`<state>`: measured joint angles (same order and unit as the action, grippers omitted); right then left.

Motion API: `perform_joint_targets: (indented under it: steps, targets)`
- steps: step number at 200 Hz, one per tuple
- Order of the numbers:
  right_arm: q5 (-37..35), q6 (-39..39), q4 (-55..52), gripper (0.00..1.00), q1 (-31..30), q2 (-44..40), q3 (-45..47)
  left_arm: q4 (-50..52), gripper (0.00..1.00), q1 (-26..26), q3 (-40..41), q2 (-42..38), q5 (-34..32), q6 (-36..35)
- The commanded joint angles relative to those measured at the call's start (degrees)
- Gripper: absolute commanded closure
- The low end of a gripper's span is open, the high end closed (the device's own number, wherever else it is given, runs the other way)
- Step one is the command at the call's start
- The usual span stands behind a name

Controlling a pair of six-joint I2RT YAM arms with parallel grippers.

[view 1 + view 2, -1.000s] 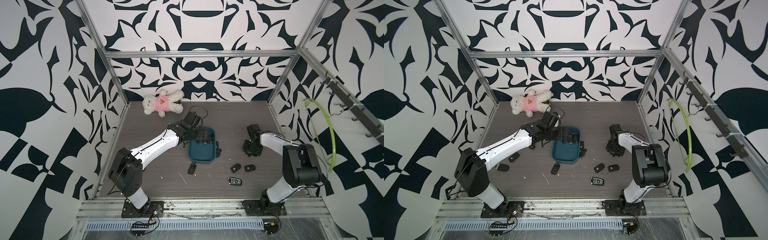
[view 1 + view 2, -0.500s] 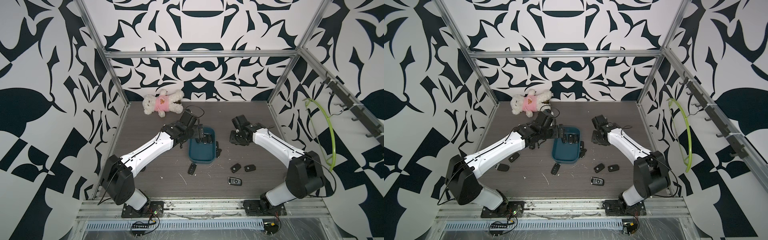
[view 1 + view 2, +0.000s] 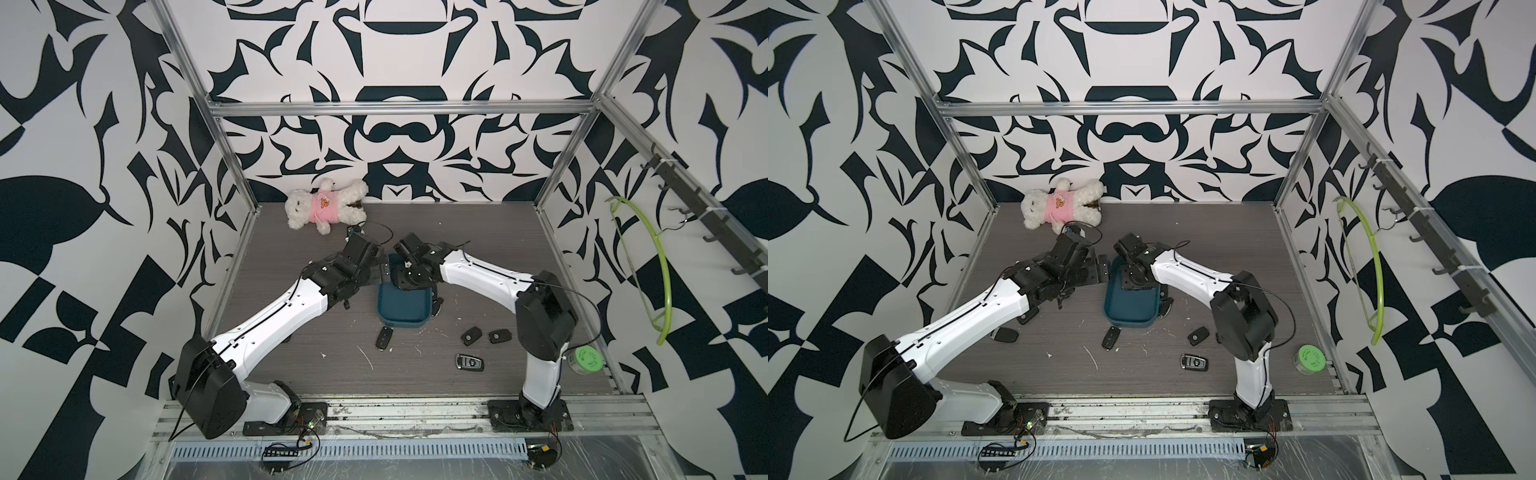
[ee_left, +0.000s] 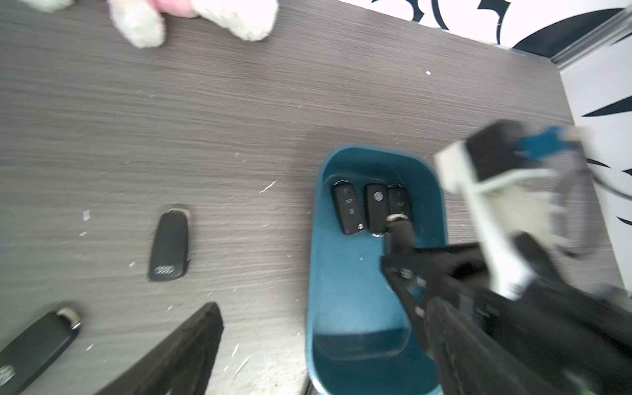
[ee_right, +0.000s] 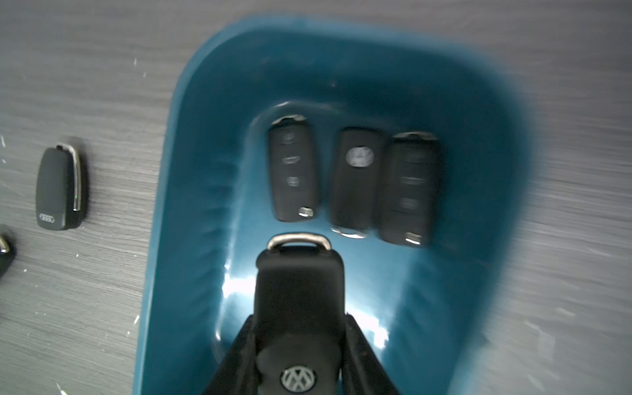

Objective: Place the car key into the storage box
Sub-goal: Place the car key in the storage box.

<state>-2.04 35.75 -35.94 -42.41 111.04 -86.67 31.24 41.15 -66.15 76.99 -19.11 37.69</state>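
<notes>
A smooth black oblong car key (image 5: 299, 290), metal-looped, is clamped in the right hand (image 5: 299, 328) above the glossy teal round-cornered storage box (image 5: 191, 171) near the middle of the table (image 5: 85, 85). Its long axis is laid along the box's length, loop toward three fobs (image 5: 355, 178) inside. The left hand (image 4: 301, 290) is held open, empty.

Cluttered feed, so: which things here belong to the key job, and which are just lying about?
Job: right gripper, held key, box, three keys inside, loose keys.
Lying about: bear, green hanger, green-lidded jar.
</notes>
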Motion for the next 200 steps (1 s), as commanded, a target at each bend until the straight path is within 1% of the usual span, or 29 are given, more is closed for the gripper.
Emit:
perform_joint_targets:
  steps: [1,20,23,28,64,131,162,172,180,190,200]
  targets:
    - [2.9,1.0,2.4,0.7,0.2,2.1,-4.5,2.8,0.01,-0.4,1.5,-2.8,-2.2,0.8]
    - [4.2,1.0,3.2,0.7,0.2,5.0,-6.5,3.7,0.01,-0.4,2.3,-3.5,-3.1,1.1]
    - [4.4,1.1,3.3,0.7,0.2,5.5,-6.8,3.8,0.01,-0.4,2.5,-5.2,-3.2,1.2]
    - [4.7,1.0,3.5,0.7,0.3,6.0,-7.2,4.0,0.01,-0.5,2.7,-5.8,-3.3,1.3]
    - [6.4,0.7,4.0,0.7,0.2,10.0,-10.3,4.8,0.01,-0.6,3.5,-7.2,-3.9,1.6]
    - [6.3,-0.5,3.2,0.7,0.2,13.9,-12.9,5.2,0.01,-0.9,3.2,-7.1,-4.1,1.6]
    - [4.4,-0.6,2.1,0.7,0.2,14.6,-14.2,5.1,0.01,-0.9,3.1,-6.9,-4.1,1.6]
    - [4.4,-0.6,2.0,0.68,0.2,14.6,-14.3,4.9,0.01,-0.9,3.1,-6.8,-4.0,1.5]
    - [4.5,-0.6,1.8,0.64,0.3,14.6,-14.5,4.9,0.01,-0.9,3.1,-6.7,-4.0,1.6]
    - [4.5,-0.6,1.6,0.56,0.2,14.3,-14.5,4.9,0.01,-0.9,3.1,-6.7,-4.0,1.6]
    - [4.5,-0.6,1.6,0.53,0.2,13.9,-14.4,4.8,0.01,-1.0,3.2,-6.5,-3.9,1.6]
